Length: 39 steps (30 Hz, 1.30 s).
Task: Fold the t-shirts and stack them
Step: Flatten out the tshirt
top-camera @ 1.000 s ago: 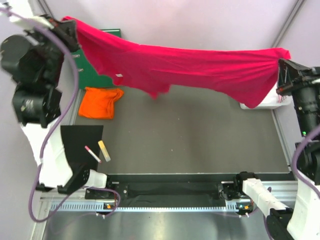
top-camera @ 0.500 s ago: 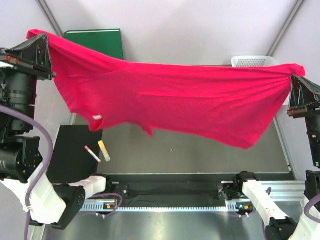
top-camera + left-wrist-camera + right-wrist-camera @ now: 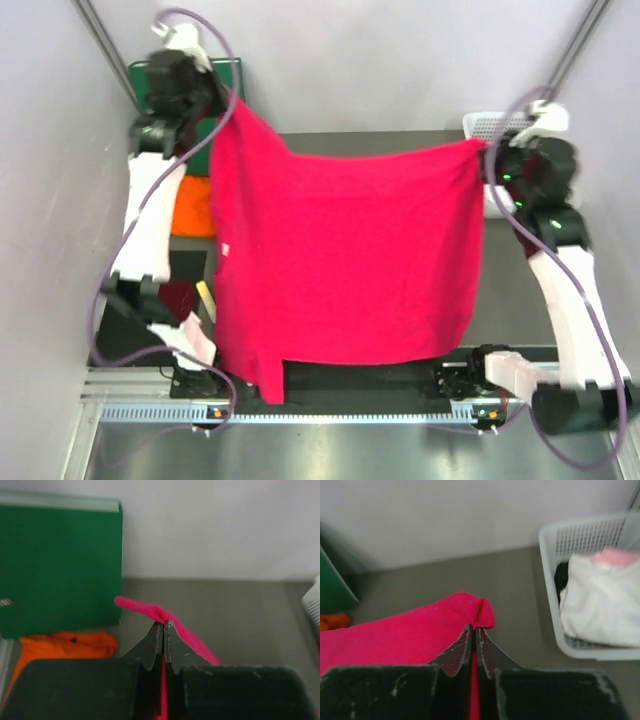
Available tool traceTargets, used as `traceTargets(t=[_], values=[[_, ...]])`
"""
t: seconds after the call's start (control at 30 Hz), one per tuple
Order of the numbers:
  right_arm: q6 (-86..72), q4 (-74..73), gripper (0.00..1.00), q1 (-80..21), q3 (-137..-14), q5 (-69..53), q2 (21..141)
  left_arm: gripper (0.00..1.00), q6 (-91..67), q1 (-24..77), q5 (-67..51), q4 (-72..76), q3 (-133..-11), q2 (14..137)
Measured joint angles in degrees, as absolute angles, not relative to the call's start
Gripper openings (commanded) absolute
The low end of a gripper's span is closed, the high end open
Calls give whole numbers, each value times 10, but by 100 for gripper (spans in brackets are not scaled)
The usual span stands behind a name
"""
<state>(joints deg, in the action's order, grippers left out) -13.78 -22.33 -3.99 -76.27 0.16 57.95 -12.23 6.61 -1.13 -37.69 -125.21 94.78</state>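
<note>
Above the table, my left gripper [image 3: 163, 624] and right gripper [image 3: 473, 628] are each pinched shut on a far corner of the crimson shirt [image 3: 350, 260], spread wide between them. I judge that nothing is folded yet. The orange shirt [image 3: 192, 205] lies crumpled by the binder [image 3: 60, 565]. The crimson cloth hides the table beneath, and it hangs from my grippers.

Green binder [image 3: 60, 565], white mesh basket [image 3: 585, 537], white cloth [image 3: 600, 605] inside
</note>
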Motion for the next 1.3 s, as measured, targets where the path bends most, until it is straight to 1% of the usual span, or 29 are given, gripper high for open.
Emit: traceTargets(t=[0.1, 0.17, 0.3, 0.4, 0.53, 0.63, 0.8, 1.03, 1.07, 1.13, 1.17, 1.3], values=[[-140, -196, 0, -40, -682, -6, 656, 0, -120, 66, -21, -374, -1184, 1021], [-140, -181, 0, -40, -651, -10, 705, 0, -119, 66, -23, -375, -1149, 1057], [-135, -131, 0, -40, -640, -20, 809, 0, -120, 66, -24, -373, -1135, 1143], [-134, -94, 0, -40, -656, -31, 898, 0, -121, 66, -24, -371, -1154, 1204], [-130, -82, 0, -40, -723, -46, 1024, 0, -123, 66, -23, -368, -1194, 1269], [-130, -84, 0, -40, -775, -50, 1091, 0, -124, 66, -22, -370, -1227, 1292], [-130, -88, 0, -40, -812, -50, 1121, 0, -128, 65, -20, -368, -1267, 1297], [-117, -106, 1, -40, -826, -19, 1116, 0, -132, 65, -12, -378, -1258, 1286], [-116, -112, 8, -40, -826, -10, 1115, 0, -132, 65, -8, -382, -1253, 1282], [-111, -131, 17, -40, -830, 6, 1114, 0, -133, 65, -3, -390, -1247, 1276], [-110, -139, 36, -40, -833, 12, 1114, 0, -133, 65, -1, -396, -1246, 1275], [-100, -188, 64, -40, -869, 39, 1120, 0, -134, 64, 1, -415, -1246, 1273]])
